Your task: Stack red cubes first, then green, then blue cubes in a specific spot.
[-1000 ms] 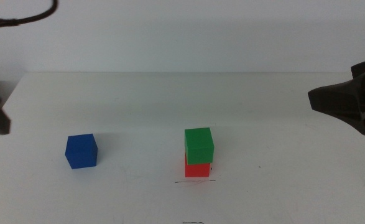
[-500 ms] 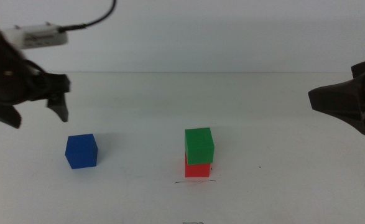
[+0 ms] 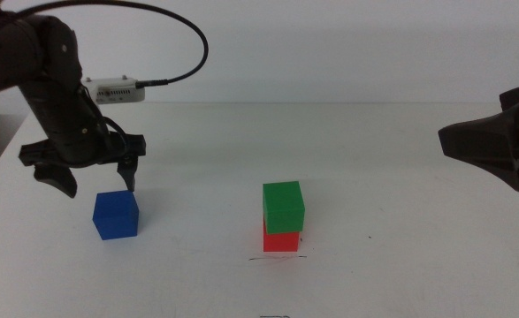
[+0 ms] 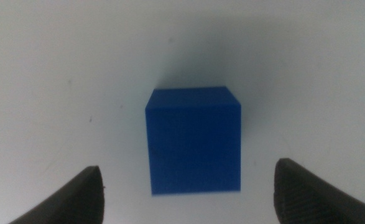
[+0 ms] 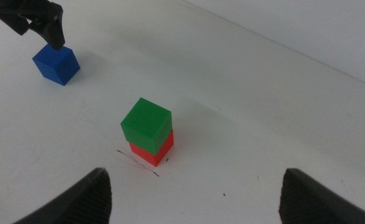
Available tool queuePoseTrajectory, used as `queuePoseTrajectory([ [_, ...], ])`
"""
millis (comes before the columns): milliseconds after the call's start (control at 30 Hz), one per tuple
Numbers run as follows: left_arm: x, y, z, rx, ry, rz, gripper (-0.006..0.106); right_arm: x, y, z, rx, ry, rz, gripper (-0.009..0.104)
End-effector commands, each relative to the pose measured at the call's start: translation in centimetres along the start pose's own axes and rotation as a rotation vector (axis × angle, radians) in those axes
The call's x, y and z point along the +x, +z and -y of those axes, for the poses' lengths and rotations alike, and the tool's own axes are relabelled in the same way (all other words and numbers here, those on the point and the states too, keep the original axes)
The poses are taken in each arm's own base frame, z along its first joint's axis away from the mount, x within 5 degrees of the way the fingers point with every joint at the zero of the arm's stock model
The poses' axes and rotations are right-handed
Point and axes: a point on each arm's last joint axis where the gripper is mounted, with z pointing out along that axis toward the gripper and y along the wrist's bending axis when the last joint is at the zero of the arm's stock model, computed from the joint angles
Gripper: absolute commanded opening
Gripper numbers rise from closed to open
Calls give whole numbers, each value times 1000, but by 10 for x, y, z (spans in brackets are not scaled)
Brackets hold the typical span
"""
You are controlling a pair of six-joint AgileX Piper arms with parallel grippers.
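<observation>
- Nearest you on the white bench (image 3: 400, 265) is the scribbled dark line (image 3: 277, 258), running left to right across the middle view.
- Just behind that line stands the red cube (image 3: 279, 240), flat on the bench, with the green cube (image 3: 283, 206) stacked on top; the green one sits slightly turned against the red, its corners overhanging a little.
- Left of the stack, well apart from it, the blue cube (image 3: 116, 215) rests flat on the bench. As a cube it has no long axis; one face is turned nearly square to you.
- Your left gripper (image 3: 89, 178) hangs just above and behind the blue cube, jaws spread wide and pointing down. The left wrist view shows the cube between the two jaw tips with bench visible on both sides, touching neither.
- Your right gripper (image 5: 194, 193) waits at the right edge, off the bench surface, jaws apart and holding nothing, looking toward the stack.
</observation>
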Motion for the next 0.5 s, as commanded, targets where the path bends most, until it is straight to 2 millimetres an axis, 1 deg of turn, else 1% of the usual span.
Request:
queuePoseTrajectory([
  [0,-5,-19,5,31,-10,81,93,-11,-10,1,18,-9,96,75],
  [467,-11,24,5,7,-24,-18,92,-11,-10,1,18,-9,96,75],
])
